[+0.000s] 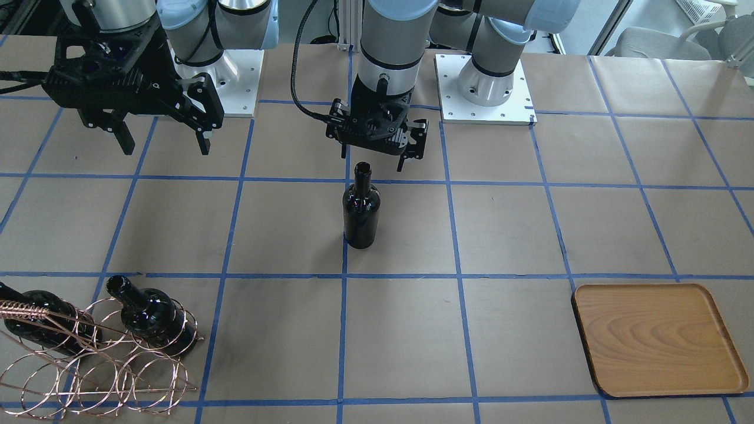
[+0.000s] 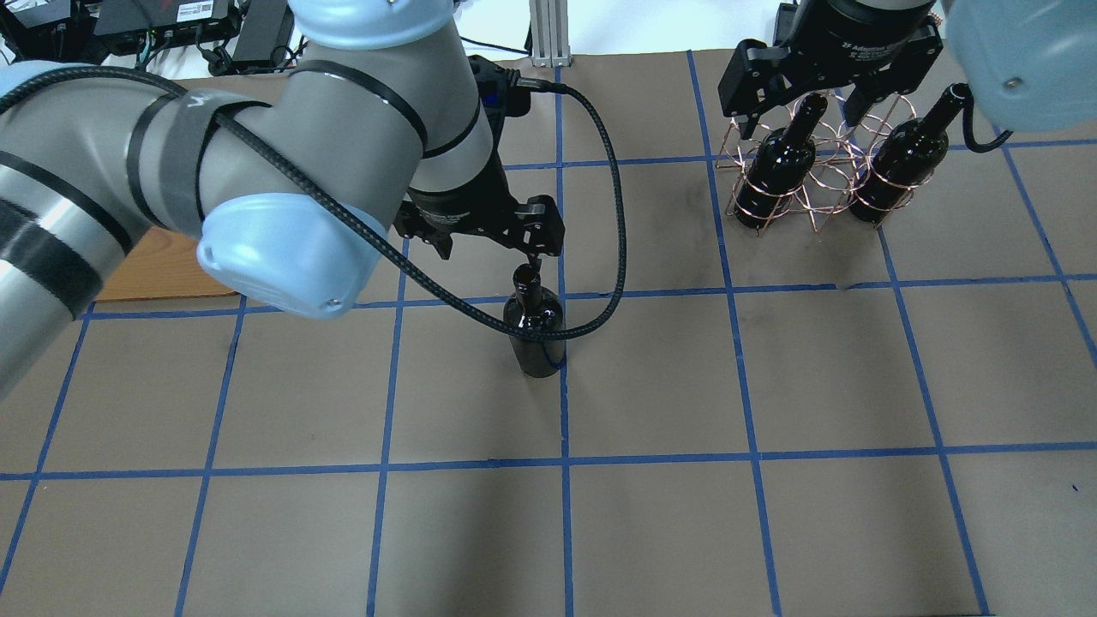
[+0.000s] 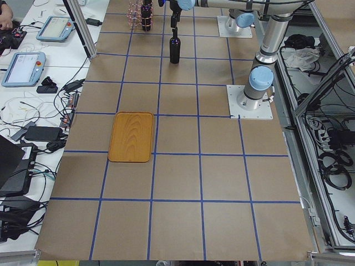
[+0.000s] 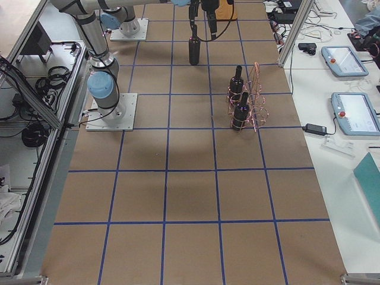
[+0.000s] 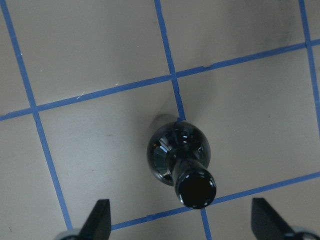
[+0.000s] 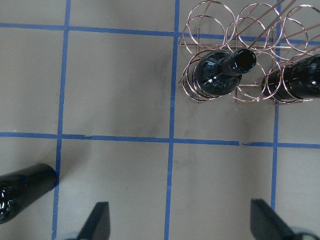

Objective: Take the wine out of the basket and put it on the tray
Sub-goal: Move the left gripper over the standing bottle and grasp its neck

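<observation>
Nearest the lens, the basket [image 1: 97,368] is seen holding two bottles [image 1: 156,321]. One wine [image 1: 361,212] is stood upright mid-table (a handover spot, presumably), just below the left gripper [image 1: 374,160], jaws spread for its neck. The right gripper [image 1: 165,147] is hung clear, jaws likewise parted; the tray [image 1: 660,341] lies well apart.

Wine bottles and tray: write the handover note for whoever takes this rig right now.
Left gripper: open, poised over the neck of the standing wine bottle, not gripping it.
Right gripper: open, holding nothing, raised above the table.
Basket: holds one bottle and a second bottle.
Tray: no bottle on it.
Done: one bottle is out of the basket, upright at mid-table.
Left to do: grip that bottle and set it on the tray.
</observation>
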